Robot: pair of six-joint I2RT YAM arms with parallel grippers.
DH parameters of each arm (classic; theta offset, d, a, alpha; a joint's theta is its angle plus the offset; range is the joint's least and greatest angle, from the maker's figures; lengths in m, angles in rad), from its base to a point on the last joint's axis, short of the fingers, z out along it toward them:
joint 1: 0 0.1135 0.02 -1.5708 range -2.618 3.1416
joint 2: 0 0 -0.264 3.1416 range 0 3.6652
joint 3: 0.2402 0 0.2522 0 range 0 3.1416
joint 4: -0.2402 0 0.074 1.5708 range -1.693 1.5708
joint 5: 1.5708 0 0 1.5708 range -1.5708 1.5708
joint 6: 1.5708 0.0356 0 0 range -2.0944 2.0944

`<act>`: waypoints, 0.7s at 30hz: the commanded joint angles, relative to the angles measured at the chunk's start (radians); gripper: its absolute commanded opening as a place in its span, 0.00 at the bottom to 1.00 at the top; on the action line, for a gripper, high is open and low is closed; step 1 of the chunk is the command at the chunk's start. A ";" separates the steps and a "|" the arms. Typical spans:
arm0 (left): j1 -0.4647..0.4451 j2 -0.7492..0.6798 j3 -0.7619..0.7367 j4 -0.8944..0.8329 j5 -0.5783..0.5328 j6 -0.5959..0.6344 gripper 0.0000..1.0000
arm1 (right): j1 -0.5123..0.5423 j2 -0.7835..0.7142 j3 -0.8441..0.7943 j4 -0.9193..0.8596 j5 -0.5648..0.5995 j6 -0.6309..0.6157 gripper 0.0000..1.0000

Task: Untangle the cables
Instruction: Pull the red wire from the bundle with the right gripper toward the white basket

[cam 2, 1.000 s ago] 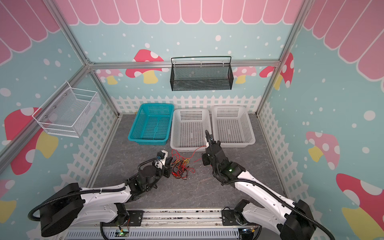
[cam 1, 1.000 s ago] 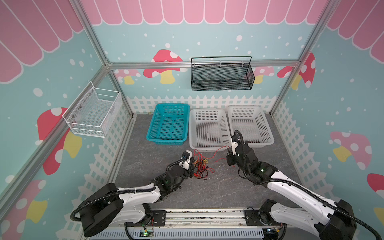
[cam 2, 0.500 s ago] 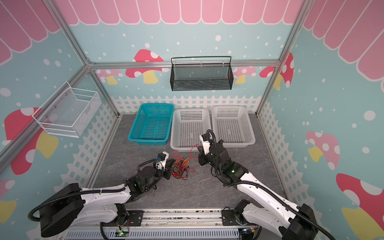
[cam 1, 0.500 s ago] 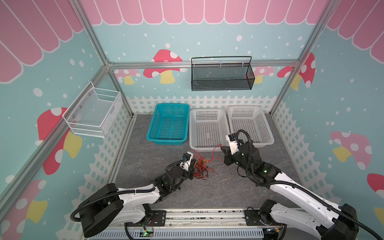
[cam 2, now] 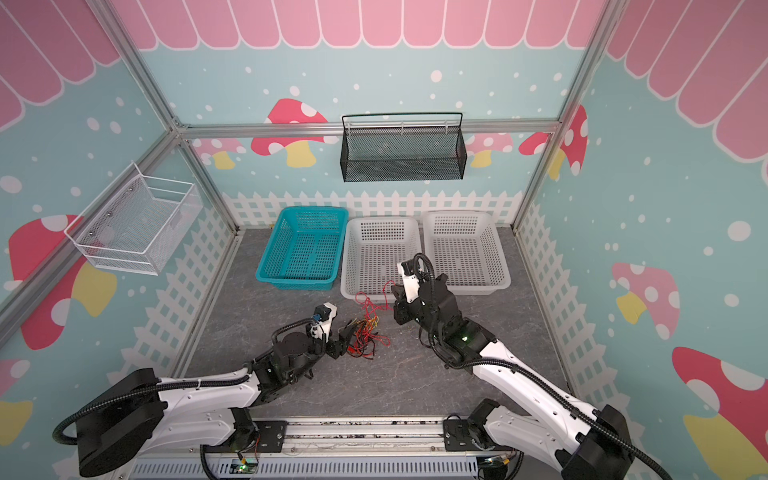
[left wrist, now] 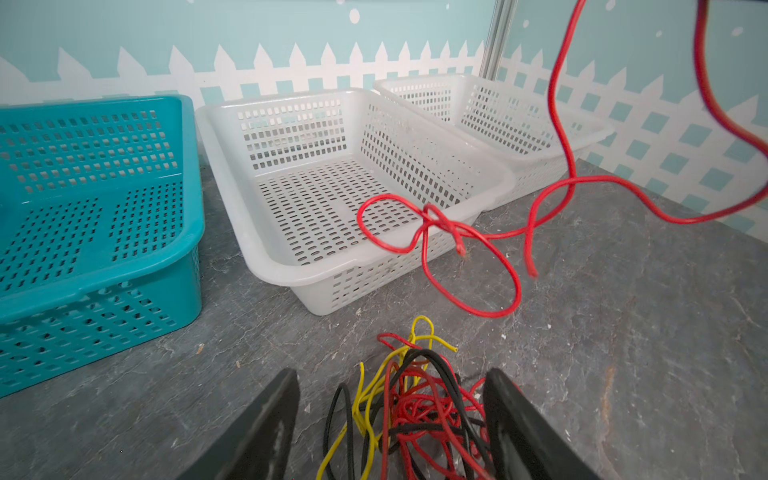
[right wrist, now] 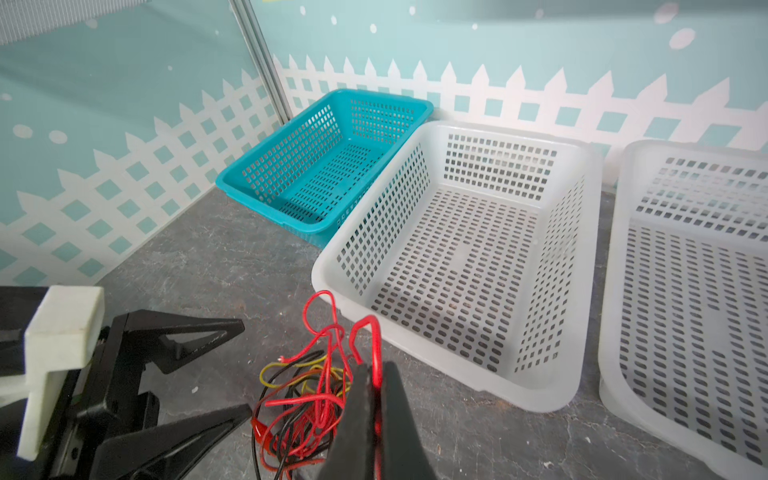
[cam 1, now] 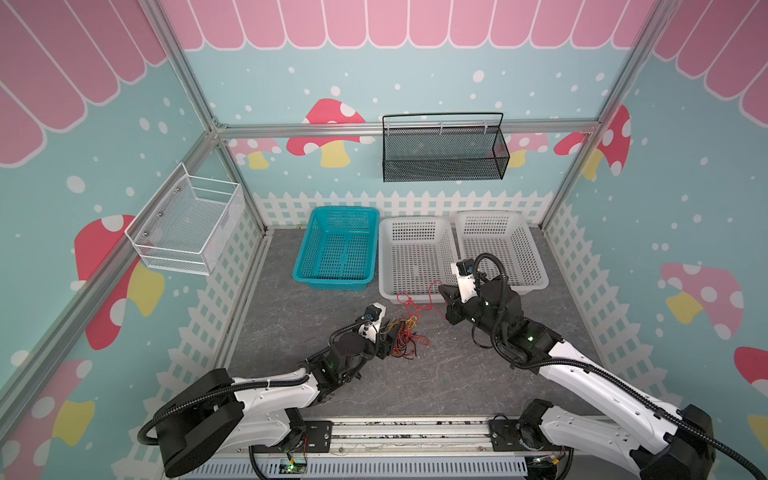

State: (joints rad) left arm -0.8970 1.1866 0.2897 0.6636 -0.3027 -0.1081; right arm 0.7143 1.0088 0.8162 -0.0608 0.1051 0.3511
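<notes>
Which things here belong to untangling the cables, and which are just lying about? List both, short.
In the job:
cable tangle, inside the open left end effector
red cable, pinched in the shut right end effector

Lying about:
teal basket
middle white basket
end white basket
black wall basket
white wire wall basket
</notes>
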 commanded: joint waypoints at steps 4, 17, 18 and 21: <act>0.006 -0.028 -0.027 -0.001 -0.044 0.003 0.75 | -0.002 -0.011 0.095 0.014 0.150 -0.015 0.00; 0.006 -0.030 -0.032 -0.017 -0.059 -0.013 0.77 | -0.161 0.068 0.217 -0.028 0.331 -0.065 0.00; 0.006 -0.031 -0.032 -0.020 -0.060 -0.012 0.77 | -0.201 0.077 0.221 -0.034 0.308 -0.059 0.00; 0.006 -0.039 -0.036 -0.025 -0.064 -0.015 0.78 | -0.297 0.115 0.224 -0.031 0.286 -0.063 0.00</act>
State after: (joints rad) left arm -0.8970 1.1679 0.2676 0.6544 -0.3489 -0.1089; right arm 0.4728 1.0966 1.0203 -0.0685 0.3992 0.3023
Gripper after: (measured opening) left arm 0.778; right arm 0.045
